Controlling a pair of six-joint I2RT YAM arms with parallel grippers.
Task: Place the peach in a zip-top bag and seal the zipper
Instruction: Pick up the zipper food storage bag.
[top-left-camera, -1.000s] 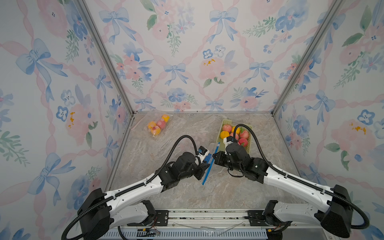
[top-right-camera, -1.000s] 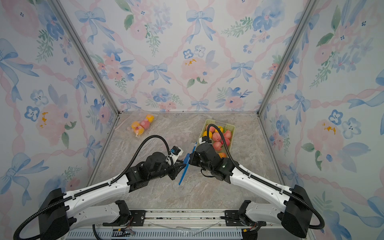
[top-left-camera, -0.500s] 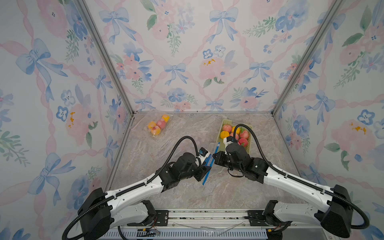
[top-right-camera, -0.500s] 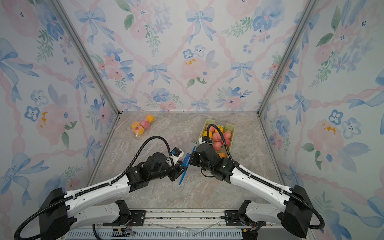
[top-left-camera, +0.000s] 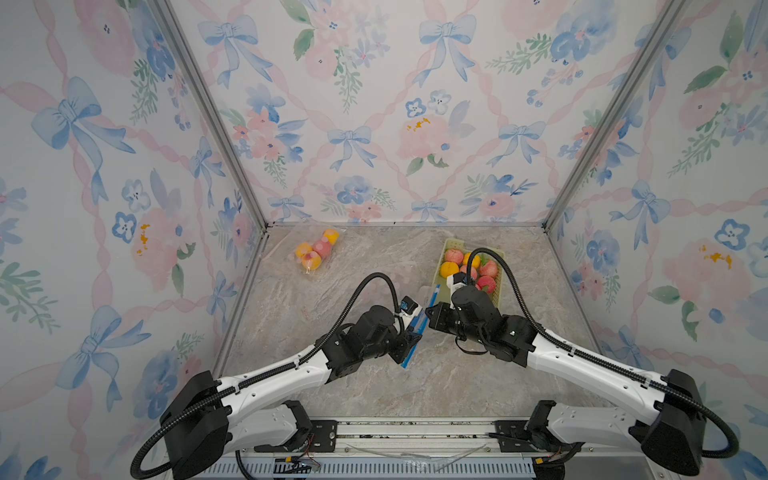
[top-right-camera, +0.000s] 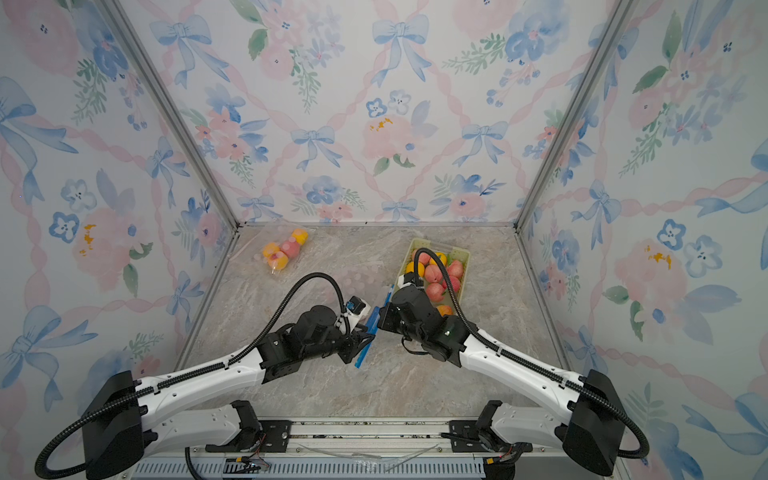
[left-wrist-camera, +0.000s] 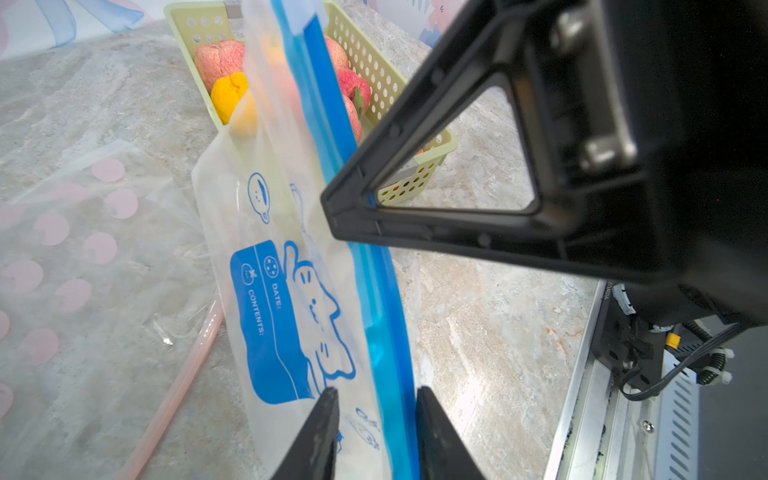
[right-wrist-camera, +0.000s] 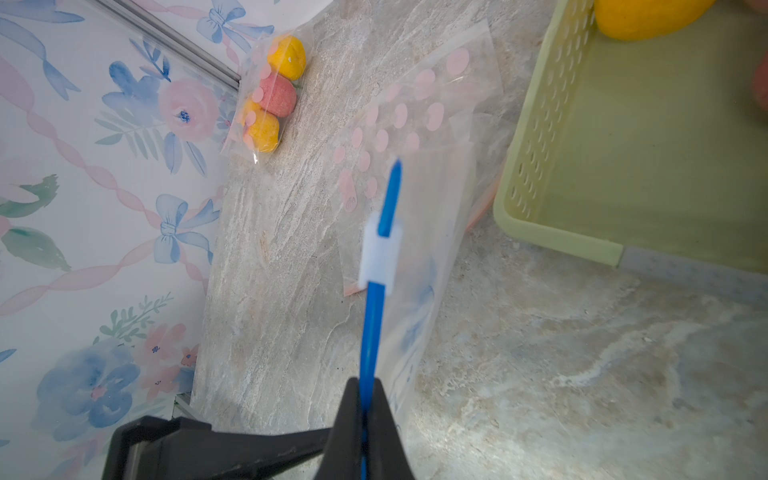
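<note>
Nearby — basket (left-wrist-camera: 374, 62), filled bag (right-wrist-camera: 274, 97), dotted bag (right-wrist-camera: 419, 104); right jaws tight on zipper (right-wrist-camera: 372, 324), left jaws apart.

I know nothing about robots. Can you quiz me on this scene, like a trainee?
1. True or false: the right tool is shut on the blue zipper strip of the clear plastic zip-top bag.
2. The white plastic slider sits: A) on that strip, B) inside the pale green perforated basket, C) on the marbled tabletop?
3. Fill in: the jaws of the left tool stand either side of the ___.
Key: 1 true; 2 A; 3 bag.
</note>
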